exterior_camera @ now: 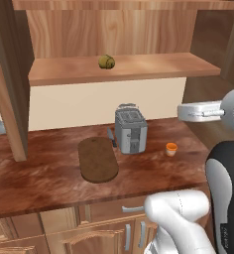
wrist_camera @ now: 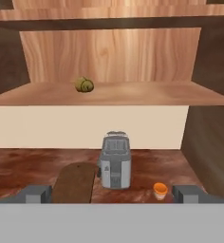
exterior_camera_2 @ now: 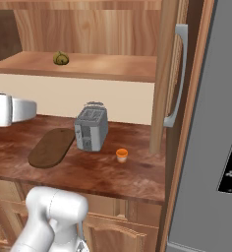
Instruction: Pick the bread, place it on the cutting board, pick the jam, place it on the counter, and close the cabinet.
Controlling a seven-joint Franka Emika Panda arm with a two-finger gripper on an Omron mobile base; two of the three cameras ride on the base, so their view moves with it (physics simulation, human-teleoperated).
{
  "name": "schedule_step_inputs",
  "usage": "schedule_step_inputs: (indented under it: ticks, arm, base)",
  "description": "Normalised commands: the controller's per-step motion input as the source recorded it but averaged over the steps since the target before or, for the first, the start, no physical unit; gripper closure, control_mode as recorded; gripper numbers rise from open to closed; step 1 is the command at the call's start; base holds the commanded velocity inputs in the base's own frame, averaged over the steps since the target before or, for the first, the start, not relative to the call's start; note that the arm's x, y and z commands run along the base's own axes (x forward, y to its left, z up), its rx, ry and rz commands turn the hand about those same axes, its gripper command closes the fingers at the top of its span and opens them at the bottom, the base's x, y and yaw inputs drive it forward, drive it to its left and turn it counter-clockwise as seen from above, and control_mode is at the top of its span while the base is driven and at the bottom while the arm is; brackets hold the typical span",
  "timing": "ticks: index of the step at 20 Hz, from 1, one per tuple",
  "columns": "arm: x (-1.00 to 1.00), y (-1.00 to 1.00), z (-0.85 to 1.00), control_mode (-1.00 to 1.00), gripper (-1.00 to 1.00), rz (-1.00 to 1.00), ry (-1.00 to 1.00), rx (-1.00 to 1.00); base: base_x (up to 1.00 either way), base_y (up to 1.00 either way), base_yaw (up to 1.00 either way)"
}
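One bread (wrist_camera: 84,85) sits on the shelf (wrist_camera: 133,97), ahead, above and left of the jaws, which are spread wide, holding nothing.

You're looking at a home kitchen, a rendered one. A glossy wood counter (exterior_camera: 49,173) runs along a pale wall, with light-wood drawers and doors (exterior_camera: 104,233) under it. On the counter stand a toaster (exterior_camera: 130,130), an oval cutting board (exterior_camera: 97,159) just beside it, and a small orange jam (exterior_camera: 171,149) jar on the toaster's other side. Above hangs a wooden cabinet (exterior_camera_2: 168,74) with its door swung open, a long grey bar handle (exterior_camera_2: 177,74) on it, and a shelf (exterior_camera: 124,68) inside carrying a lump of bread (exterior_camera: 106,61). In the right base view a tall grey fridge (exterior_camera_2: 211,147) with a dark display panel stands at the counter's end
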Motion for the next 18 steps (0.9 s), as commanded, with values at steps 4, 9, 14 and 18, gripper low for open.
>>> schedule_step_inputs:
  ticks: [4,9,14,18]
  arm:
    - [-0.36,0.30,0.19,-1.00,-1.00,0.00,0.08,0.00]
    - [-0.34,0.28,0.14,-1.00,-1.00,0.00,0.08,0.00]
    - [-0.31,0.25,0.03,-1.00,-1.00,0.00,0.03,0.00]
    - [-0.24,0.23,0.00,-1.00,-1.00,0.00,0.01,0.00]
  base:
    - [0.00,0.00,0.00]
    - [0.00,0.00,0.00]
    - [0.00,0.00,0.00]
    - [0.00,0.00,0.00]
